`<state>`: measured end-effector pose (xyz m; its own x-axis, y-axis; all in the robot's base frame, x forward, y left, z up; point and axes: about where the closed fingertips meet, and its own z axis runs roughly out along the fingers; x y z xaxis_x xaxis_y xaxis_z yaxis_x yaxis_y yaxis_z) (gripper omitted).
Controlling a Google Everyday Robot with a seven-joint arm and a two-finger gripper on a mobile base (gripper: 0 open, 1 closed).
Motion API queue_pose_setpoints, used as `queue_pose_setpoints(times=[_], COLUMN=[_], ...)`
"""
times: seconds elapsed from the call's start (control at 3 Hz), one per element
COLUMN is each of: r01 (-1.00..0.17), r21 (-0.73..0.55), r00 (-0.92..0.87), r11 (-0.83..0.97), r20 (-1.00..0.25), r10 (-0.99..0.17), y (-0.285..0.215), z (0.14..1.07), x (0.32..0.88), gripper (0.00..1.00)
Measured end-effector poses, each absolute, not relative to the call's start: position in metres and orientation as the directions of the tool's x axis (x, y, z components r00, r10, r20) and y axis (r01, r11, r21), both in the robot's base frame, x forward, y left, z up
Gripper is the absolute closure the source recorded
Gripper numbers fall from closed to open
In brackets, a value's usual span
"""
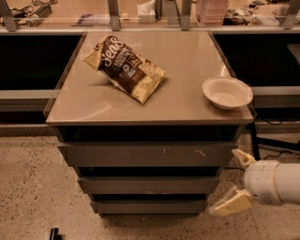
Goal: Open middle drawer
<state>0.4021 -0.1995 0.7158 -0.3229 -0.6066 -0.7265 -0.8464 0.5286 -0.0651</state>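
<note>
Nearest, along the bottom edge: speckled floor (33,187), open to the left of the cabinet and in front of it, with one small dark object (55,233) low at left.

Low at right, just beside the cabinet's right edge: the gripper (225,182), on a white wrist reaching in from the right border. Fingers spread wide apart, the upper one (243,157) level with the tall front's lower corner, the lower one (233,205) down by the bottom front's right end. Hard to tell whether either fingertip touches metal.

Next back, the stack of grey fronts, each stepped in beneath the one above. On top, the tall drawer front (140,154) with white scratch marks toward its right. Below it, the middle drawer (147,185), wide and shallow, plain and handleless, lying between dark gaps above and below, its right end just left of the gripper. At the bottom, the narrowest drawer front (147,206).

Above, the tabletop (93,105), overhanging the drawers on both sides. White bowl (227,92) at the right edge, close to the front corner. Brown snack bag (125,68) tilted toward the back left, well apart from the bowl, bare surface between them.

Farthest, a cluttered counter (93,9) beyond upright posts.

Counted: three drawer fronts, one bowl, one bag, one gripper, two fingers.
</note>
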Motion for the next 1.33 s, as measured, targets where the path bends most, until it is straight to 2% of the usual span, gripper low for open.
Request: queue_pose_setpoints(times=[0.33,0.67,1.33], r01=[-0.820,-0.799,-0.816], r21=[0.018,0.083,0.113], r00=[-0.357,-0.406,-0.416], r11=[0.572,0.596,0.567], r20=[-0.797,-0.806,-0.796], r10=[-0.487,-0.432,-0.440], y=[-0.191,-0.186,-0.188], z=[0.658,0.609,0.584], x=[0.389,0.386,0.386], gripper=[0.00,0.00,0.00])
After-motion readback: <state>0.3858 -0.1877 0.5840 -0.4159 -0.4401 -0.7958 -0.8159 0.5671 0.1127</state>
